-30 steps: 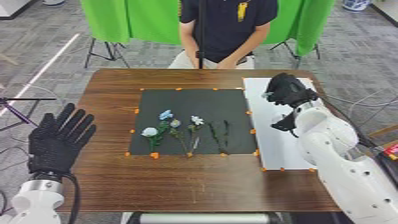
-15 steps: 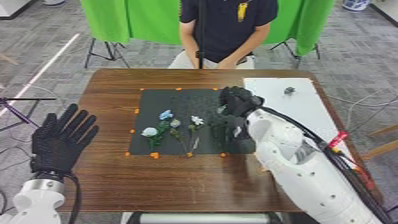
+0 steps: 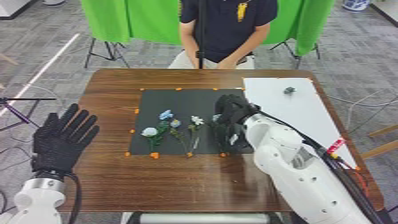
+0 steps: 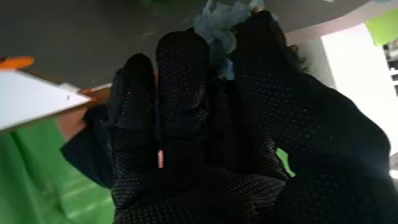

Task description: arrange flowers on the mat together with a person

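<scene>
Right of centre in the head view, the right hand point(image 3: 233, 114) pinches what looks like a pale blue flower point(image 4: 216, 31); at far left, the left hand point(image 3: 60, 142) is open; more flowers point(image 3: 149, 132) lie mid-frame on the dark mat point(image 3: 191, 99)

Even indoor light leaves the white sheet point(image 3: 277, 107) bright beside the robot's right hand point(image 3: 233, 117), a soft shadow dimming the wooden table point(image 3: 242, 176) near it. In the wrist view, that hand point(image 4: 204, 192) lies dark beside white glare.
</scene>
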`<control>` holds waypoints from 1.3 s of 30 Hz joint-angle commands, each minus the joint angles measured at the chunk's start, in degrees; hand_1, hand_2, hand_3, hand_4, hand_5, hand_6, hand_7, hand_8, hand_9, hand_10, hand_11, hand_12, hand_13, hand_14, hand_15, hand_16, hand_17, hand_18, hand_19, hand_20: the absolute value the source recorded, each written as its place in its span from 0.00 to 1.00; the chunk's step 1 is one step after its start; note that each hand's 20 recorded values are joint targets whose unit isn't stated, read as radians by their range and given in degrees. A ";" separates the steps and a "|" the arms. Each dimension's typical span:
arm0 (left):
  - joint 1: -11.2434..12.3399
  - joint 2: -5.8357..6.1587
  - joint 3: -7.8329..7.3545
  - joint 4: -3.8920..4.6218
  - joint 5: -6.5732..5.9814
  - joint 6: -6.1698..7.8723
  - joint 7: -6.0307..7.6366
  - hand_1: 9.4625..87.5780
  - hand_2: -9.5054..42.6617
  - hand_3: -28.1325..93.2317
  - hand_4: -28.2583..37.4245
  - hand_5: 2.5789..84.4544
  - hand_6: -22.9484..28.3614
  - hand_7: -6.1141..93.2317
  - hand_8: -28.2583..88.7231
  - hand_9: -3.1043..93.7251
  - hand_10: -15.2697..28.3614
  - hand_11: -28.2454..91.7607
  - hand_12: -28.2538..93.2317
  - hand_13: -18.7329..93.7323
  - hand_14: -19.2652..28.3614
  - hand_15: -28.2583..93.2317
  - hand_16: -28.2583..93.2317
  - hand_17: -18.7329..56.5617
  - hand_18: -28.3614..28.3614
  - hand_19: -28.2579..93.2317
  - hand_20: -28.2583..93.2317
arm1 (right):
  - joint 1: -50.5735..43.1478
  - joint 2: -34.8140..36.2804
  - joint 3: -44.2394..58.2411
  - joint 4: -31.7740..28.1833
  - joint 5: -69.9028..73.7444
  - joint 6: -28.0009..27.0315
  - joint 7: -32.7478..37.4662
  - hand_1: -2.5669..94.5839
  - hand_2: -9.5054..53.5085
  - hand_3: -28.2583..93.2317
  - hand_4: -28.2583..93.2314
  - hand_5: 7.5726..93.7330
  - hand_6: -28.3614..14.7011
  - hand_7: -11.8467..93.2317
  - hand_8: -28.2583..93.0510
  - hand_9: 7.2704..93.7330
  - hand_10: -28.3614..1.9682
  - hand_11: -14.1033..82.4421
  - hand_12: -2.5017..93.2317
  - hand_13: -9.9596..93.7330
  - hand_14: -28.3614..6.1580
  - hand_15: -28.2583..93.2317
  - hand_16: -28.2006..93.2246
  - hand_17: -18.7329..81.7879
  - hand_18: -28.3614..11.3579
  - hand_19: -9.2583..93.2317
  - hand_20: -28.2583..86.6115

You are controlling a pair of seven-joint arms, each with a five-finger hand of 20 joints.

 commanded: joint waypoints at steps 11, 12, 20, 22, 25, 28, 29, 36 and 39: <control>1.23 -1.12 0.43 -0.03 0.35 0.47 -0.73 0.24 0.41 0.82 0.00 0.49 0.57 0.14 0.17 0.44 0.66 0.36 0.31 0.43 0.71 0.44 0.21 0.20 0.74 0.45 0.34 | -1.58 -0.80 0.80 1.31 -4.02 3.79 -6.70 0.66 0.00 0.81 0.00 0.52 0.65 0.42 0.08 0.53 0.52 0.54 0.32 0.61 0.65 0.71 0.57 0.51 0.29 0.84 0.52; 1.25 -1.09 0.30 -0.03 -0.28 0.36 -0.59 0.24 0.41 0.82 0.00 0.49 0.57 0.14 0.17 0.44 0.66 0.36 0.31 0.43 0.71 0.44 0.21 0.20 0.74 0.45 0.34 | -1.68 -0.72 0.79 1.33 -4.88 3.74 -6.90 0.66 0.00 0.81 0.00 0.52 0.64 0.42 0.08 0.52 0.51 0.54 0.29 0.60 0.64 0.71 0.57 0.51 0.28 0.84 0.52; 1.84 -0.95 -0.93 -0.51 -1.80 0.36 -0.34 0.25 0.40 0.82 0.00 0.49 0.57 0.14 0.17 0.44 0.66 0.36 0.31 0.43 0.72 0.44 0.21 0.20 0.74 0.45 0.34 | -2.28 -0.31 1.32 0.28 -6.76 0.45 -5.71 0.64 0.00 0.83 0.00 0.49 0.61 0.39 0.09 0.47 0.46 0.50 0.26 0.56 0.59 0.72 0.55 0.48 0.27 0.83 0.52; 1.93 -0.98 -0.89 -0.48 -1.65 0.34 -0.45 0.25 0.40 0.82 0.00 0.49 0.57 0.14 0.17 0.44 0.66 0.36 0.31 0.43 0.72 0.44 0.21 0.20 0.74 0.45 0.34 | -2.45 0.30 0.07 1.06 -7.60 6.88 -6.06 0.63 0.00 0.84 0.00 0.48 0.61 0.38 0.09 0.46 0.45 0.49 0.25 0.56 0.57 0.73 0.54 0.47 0.26 0.83 0.52; 1.70 -0.97 -0.62 -0.36 -1.46 0.43 -0.71 0.25 0.39 0.82 0.00 0.49 0.57 0.14 0.17 0.44 0.66 0.36 0.31 0.43 0.71 0.44 0.21 0.20 0.74 0.45 0.34 | -2.50 0.03 0.96 0.42 -6.40 4.17 -5.21 0.61 0.00 0.87 0.00 0.46 0.59 0.37 0.10 0.44 0.43 0.48 0.25 0.55 0.55 0.74 0.52 0.47 0.26 0.83 0.52; 1.78 -0.94 -0.75 -0.31 -1.30 -0.04 -0.51 0.25 0.38 0.82 0.00 0.49 0.57 0.14 0.17 0.44 0.66 0.36 0.31 0.43 0.72 0.44 0.21 0.20 0.74 0.45 0.34 | -3.17 0.28 1.69 -0.71 -6.27 4.97 -5.96 0.55 0.00 0.92 0.00 0.41 0.54 0.34 0.11 0.39 0.37 0.46 0.25 0.51 0.46 0.78 0.44 0.46 0.24 0.83 0.51; 1.89 -0.89 -0.74 -0.43 -1.21 0.37 -0.32 0.25 0.38 0.82 0.00 0.49 0.57 0.14 0.17 0.44 0.66 0.36 0.31 0.43 0.71 0.44 0.21 0.20 0.74 0.45 0.34 | -3.29 0.23 2.02 -1.12 -6.15 4.86 -6.12 0.54 0.00 0.93 0.00 0.39 0.53 0.33 0.11 0.37 0.35 0.45 0.24 0.50 0.45 0.78 0.42 0.46 0.24 0.83 0.51; 1.73 -0.77 -0.83 -0.12 -1.50 -0.59 -0.38 0.25 0.37 0.83 0.00 0.48 0.57 0.14 0.17 0.43 0.66 0.36 0.31 0.43 0.71 0.44 0.21 0.20 0.74 0.45 0.34 | -3.77 -0.10 4.46 -3.81 -4.23 1.97 -4.97 0.50 0.00 0.94 0.00 0.35 0.49 0.30 0.12 0.29 0.26 0.35 0.23 0.44 0.39 0.75 0.38 0.43 0.22 0.81 0.50; 1.83 -0.81 -0.86 -0.15 -1.42 -0.83 -0.10 0.25 0.36 0.83 0.00 0.48 0.57 0.14 0.17 0.43 0.66 0.36 0.31 0.43 0.71 0.44 0.21 0.20 0.74 0.45 0.34 | -4.18 -0.02 5.42 -5.19 -3.03 1.75 -4.28 0.50 0.00 0.94 0.00 0.35 0.49 0.30 0.12 0.28 0.25 0.35 0.23 0.43 0.39 0.75 0.37 0.42 0.22 0.81 0.50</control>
